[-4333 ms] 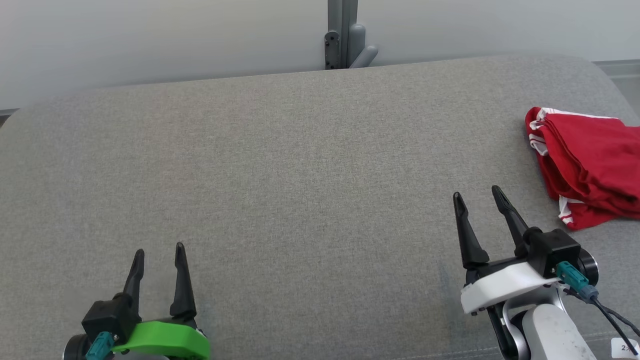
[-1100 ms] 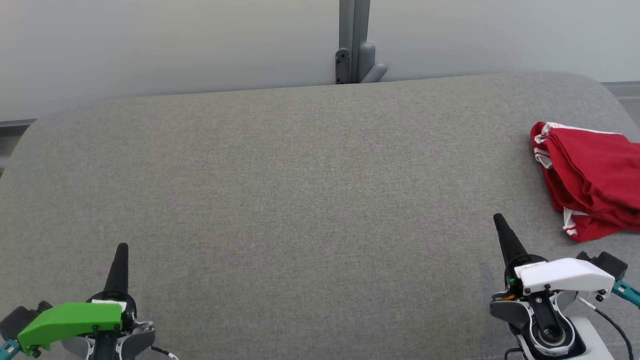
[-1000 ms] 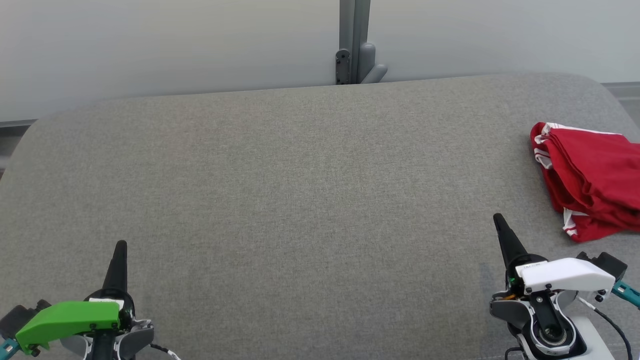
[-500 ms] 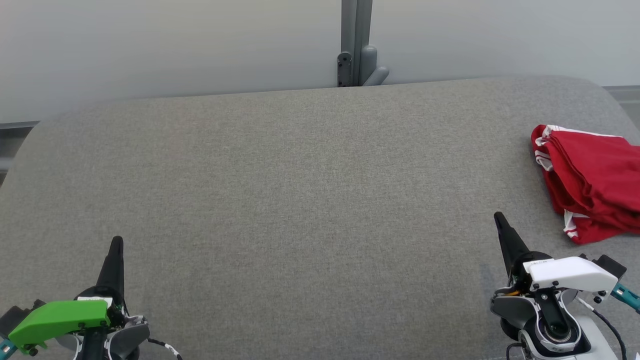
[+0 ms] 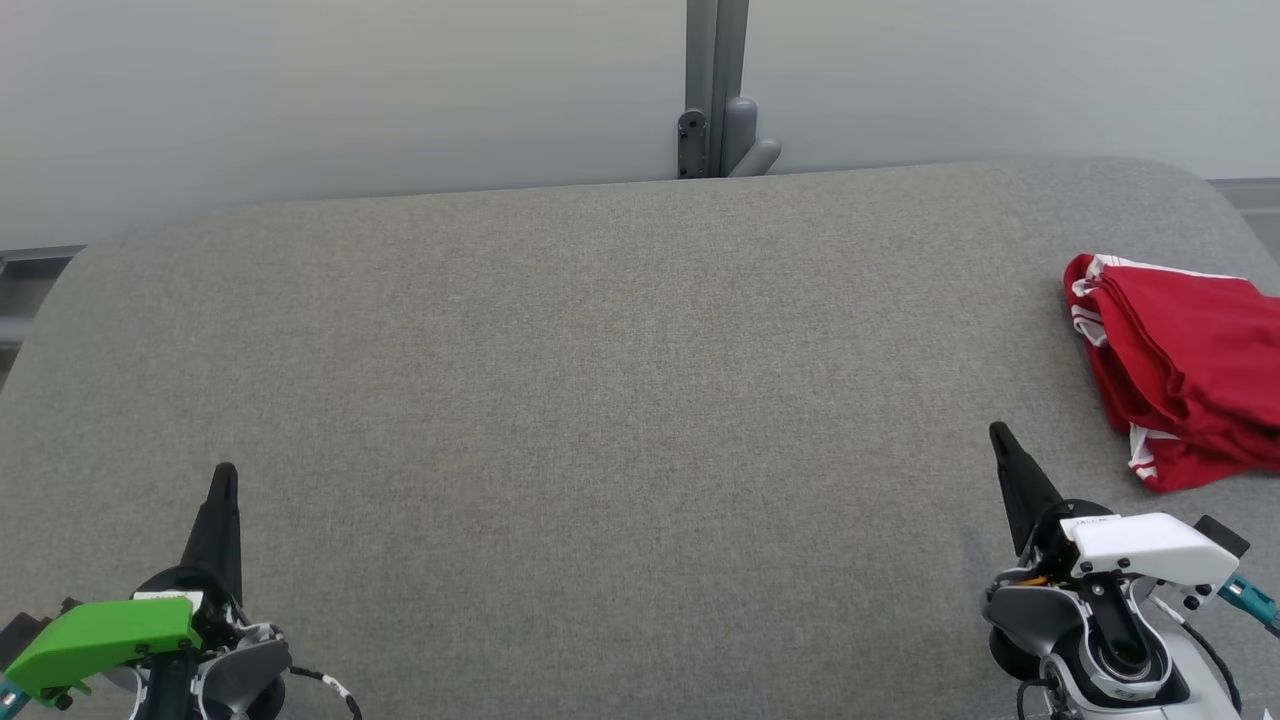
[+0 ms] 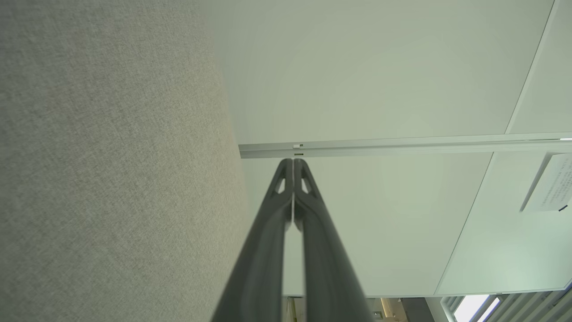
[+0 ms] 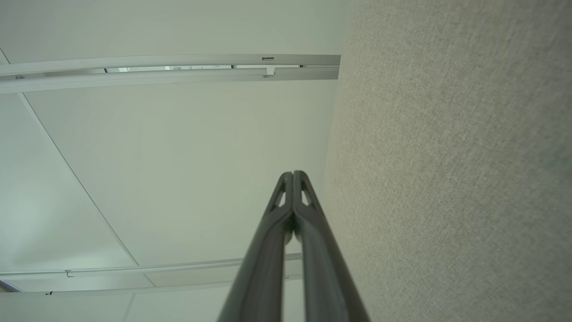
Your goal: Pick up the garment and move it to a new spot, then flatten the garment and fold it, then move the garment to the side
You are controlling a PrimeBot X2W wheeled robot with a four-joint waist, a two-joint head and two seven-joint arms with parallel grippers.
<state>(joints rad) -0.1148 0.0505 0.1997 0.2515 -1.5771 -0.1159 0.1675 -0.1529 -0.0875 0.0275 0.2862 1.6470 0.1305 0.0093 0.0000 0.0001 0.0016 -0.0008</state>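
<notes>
Grey fabric surface (image 5: 600,400), pale wall (image 5: 300,90) behind.

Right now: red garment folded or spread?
Folded. The red garment lies as a compact layered bundle at the right end of the grey cushion; its right part is out of frame.

So the left gripper (image 5: 223,470), green cover, sits low by the padded surface's (image 5: 620,400) front-left corner, and the right gripper (image 5: 997,430), white cover, by the front-right. Both are rolled sideways, fingers (image 6: 268,237) pinched tight together, pointing toward the far edge.
</notes>
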